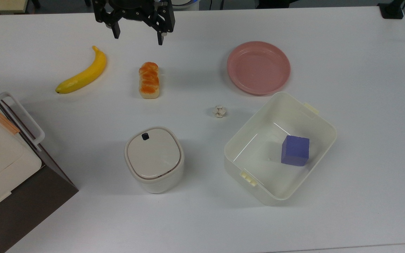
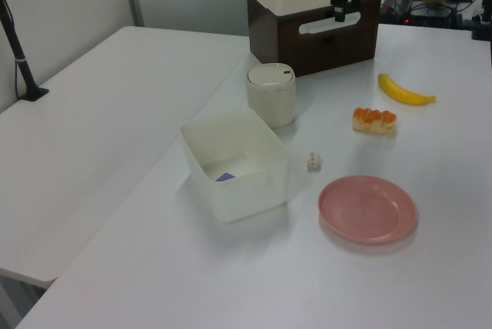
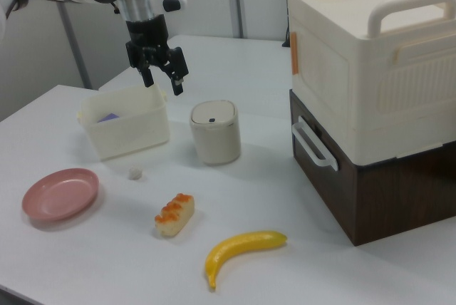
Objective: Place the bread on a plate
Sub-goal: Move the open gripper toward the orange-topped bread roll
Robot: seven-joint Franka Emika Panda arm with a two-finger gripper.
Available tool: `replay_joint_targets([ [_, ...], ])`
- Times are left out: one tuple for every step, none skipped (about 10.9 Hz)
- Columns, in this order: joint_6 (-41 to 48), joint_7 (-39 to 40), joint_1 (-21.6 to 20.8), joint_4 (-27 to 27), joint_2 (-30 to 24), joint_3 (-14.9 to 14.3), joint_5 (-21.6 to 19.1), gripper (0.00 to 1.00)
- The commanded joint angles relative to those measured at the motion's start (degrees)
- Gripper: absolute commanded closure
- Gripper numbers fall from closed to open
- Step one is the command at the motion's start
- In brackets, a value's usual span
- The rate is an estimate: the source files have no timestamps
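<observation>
The bread (image 1: pixel 149 80), a small braided loaf with a glossy orange top, lies flat on the white table; it also shows as the bread (image 2: pixel 374 121) and the bread (image 3: pixel 174 214). The pink plate (image 1: pixel 258 67) sits bare to the top view's right of the loaf, well apart from it, seen too as the plate (image 2: pixel 367 208) and the plate (image 3: pixel 60 193). My gripper (image 1: pixel 138 38) hangs open in the air above the table near the far edge, just beyond the loaf, holding nothing; it appears as the gripper (image 3: pixel 164 85) in the right view.
A yellow banana (image 1: pixel 83 73) lies at the top view's left of the loaf. A cream tub (image 1: pixel 251 133) holds a blue cube (image 1: pixel 295 150). A lidded white canister (image 1: pixel 154 158), a small pale object (image 1: pixel 219 111) and a cream-and-brown box (image 1: pixel 2 165) stand nearer.
</observation>
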State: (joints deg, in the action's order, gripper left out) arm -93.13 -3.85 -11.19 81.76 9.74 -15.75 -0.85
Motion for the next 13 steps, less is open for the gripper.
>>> replay_joint_targets([
  [-3.1, -2.0, -1.1, 7.3, -5.7, -1.4, -0.2, 0.0],
  [-3.1, -2.0, -1.1, 7.4, -5.7, -1.3, -0.2, 0.0],
  [-3.1, -2.0, -1.1, 7.4, -5.7, -1.4, -0.2, 0.0],
  [-3.1, -2.1, -1.1, 7.3, -5.7, -1.4, -0.2, 0.0],
  [-3.1, -2.0, -1.1, 7.3, -5.7, -1.4, -0.2, 0.0],
  [-3.1, -2.1, -1.1, 7.3, -5.7, -1.4, -0.2, 0.0],
  [-3.1, -2.1, -1.2, 7.3, -5.7, -1.4, -0.2, 0.0],
  [-3.0, -1.9, -1.2, 7.4, -5.7, -1.4, -0.2, 0.0],
  [-3.0, -2.0, -1.2, 7.3, -5.8, -1.4, -0.2, 0.0],
  [-3.2, -2.4, -1.0, 7.3, -6.8, -1.4, -0.2, 0.0],
  [-3.4, -2.5, -0.8, 7.3, -6.7, -1.4, -0.3, 0.0],
  [-3.4, -1.0, -0.9, 8.0, -6.7, -1.4, 0.7, 0.0],
  [-3.8, 3.4, -1.0, 10.0, -6.9, -1.1, 2.0, 0.0],
])
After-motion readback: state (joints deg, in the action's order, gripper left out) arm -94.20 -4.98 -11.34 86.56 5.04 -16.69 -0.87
